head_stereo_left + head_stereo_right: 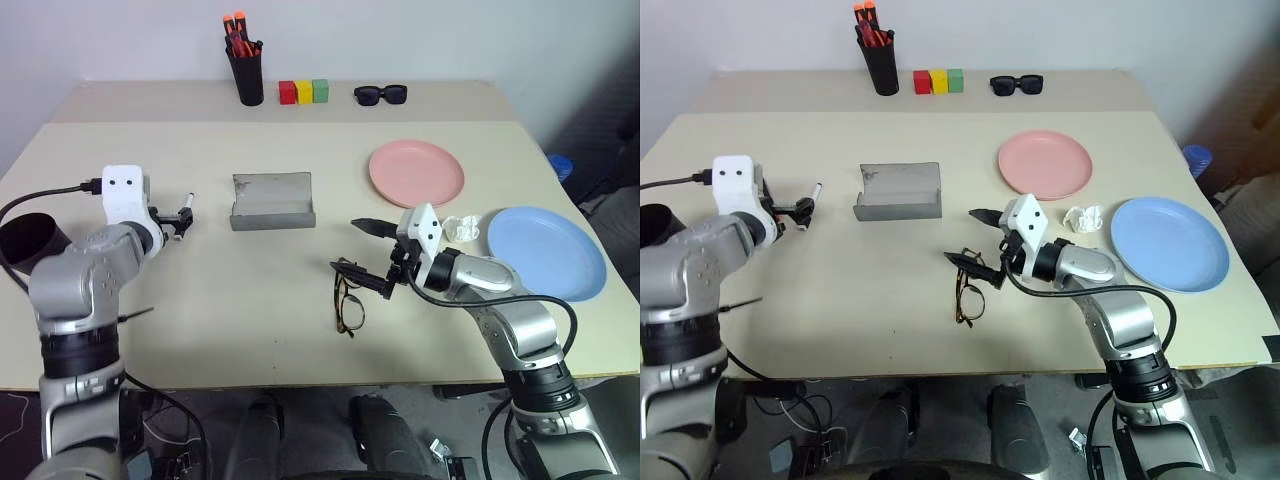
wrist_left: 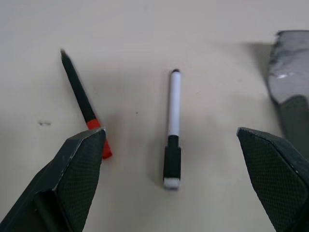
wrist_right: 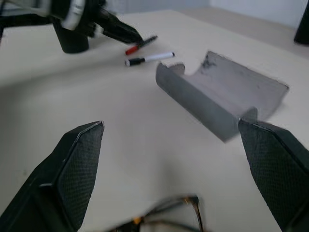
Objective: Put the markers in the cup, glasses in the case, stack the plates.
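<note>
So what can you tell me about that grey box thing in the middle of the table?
It is a grey glasses case, a long rectangular hinged box lying open on the beige table, with nothing inside. Its matte grey surface looks scuffed, with pale marks near one corner of the raised lid. It sits by itself, touching only the table: the two markers lie off to one side, the tortoiseshell glasses lie nearer the robot, and neither gripper touches it.

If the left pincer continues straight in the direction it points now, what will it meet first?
Probably the white-bodied marker, lying on the table between the open fingers of the left pincer. The black marker with red tip lies just to one side.
</note>
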Robot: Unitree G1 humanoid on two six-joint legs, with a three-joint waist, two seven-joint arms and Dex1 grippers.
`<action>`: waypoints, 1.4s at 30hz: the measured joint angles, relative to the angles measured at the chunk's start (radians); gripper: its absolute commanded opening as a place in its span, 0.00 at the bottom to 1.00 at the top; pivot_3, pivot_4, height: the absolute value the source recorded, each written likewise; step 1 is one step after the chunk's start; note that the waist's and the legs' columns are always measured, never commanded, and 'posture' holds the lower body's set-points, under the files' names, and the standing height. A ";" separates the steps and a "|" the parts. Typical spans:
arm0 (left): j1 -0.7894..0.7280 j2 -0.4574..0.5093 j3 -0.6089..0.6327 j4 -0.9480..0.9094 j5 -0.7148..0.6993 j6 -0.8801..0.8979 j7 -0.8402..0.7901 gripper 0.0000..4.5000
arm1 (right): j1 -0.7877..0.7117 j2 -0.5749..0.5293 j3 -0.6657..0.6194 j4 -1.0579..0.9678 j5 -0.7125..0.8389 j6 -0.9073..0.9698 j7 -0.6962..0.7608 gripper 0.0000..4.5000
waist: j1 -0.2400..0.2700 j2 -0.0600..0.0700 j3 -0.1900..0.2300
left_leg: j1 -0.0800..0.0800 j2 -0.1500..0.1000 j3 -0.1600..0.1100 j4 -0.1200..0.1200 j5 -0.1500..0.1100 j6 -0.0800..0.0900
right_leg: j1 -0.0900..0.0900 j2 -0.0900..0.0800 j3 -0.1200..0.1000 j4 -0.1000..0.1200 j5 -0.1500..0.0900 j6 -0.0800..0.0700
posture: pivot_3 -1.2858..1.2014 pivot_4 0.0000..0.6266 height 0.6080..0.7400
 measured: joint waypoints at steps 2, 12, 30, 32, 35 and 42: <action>-0.095 0.006 -0.026 0.141 0.020 0.051 -0.007 0.99 | -0.001 0.018 0.012 -0.002 -0.001 0.003 -0.007 1.00 | 0.000 0.000 0.000 | 0.000 0.000 -0.001 0.000 0.000 0.000 | 0.000 0.001 -0.001 0.001 0.000 0.000 | 0.52 0.24 1.00; -0.276 0.007 -0.122 0.467 0.097 0.087 -0.059 0.94 | 0.036 0.049 0.083 -0.009 -0.007 -0.010 -0.020 1.00 | 0.000 0.000 0.000 | 0.000 0.000 -0.001 -0.001 0.000 0.000 | -0.001 0.001 -0.001 0.001 0.000 0.001 | 0.52 0.24 1.00; -0.157 -0.073 -0.064 0.312 0.193 -0.395 -0.026 0.01 | 0.019 0.068 0.127 0.008 -0.049 -0.069 -0.036 1.00 | 0.001 -0.002 0.001 | -0.001 0.001 -0.001 -0.002 0.001 -0.002 | -0.002 0.000 -0.001 0.002 0.000 0.001 | 0.52 0.24 1.00; -0.105 -0.080 -0.011 0.183 0.236 -0.594 0.062 0.01 | -0.017 0.092 0.156 0.043 -0.082 -0.121 -0.029 1.00 | -0.003 -0.003 0.001 | 0.000 0.001 0.000 -0.004 0.001 -0.002 | -0.002 0.000 0.000 0.002 0.001 0.001 | 0.52 0.24 1.00; -0.039 -0.062 0.104 0.051 0.309 -0.743 0.189 0.01 | -0.037 0.118 0.170 0.083 -0.101 -0.164 -0.024 1.00 | -0.001 -0.002 0.001 | 0.001 0.001 0.000 -0.005 0.001 -0.002 | -0.002 0.000 0.000 0.002 0.000 0.001 | 0.52 0.24 1.00; 0.150 -0.070 0.259 -0.111 0.377 -0.849 0.300 0.01 | -0.098 0.226 0.164 0.111 -0.018 -0.148 -0.001 1.00 | 0.008 -0.005 -0.001 | 0.001 0.001 0.000 -0.001 0.002 -0.003 | 0.001 0.000 -0.001 0.002 0.001 0.000 | 0.52 0.24 1.00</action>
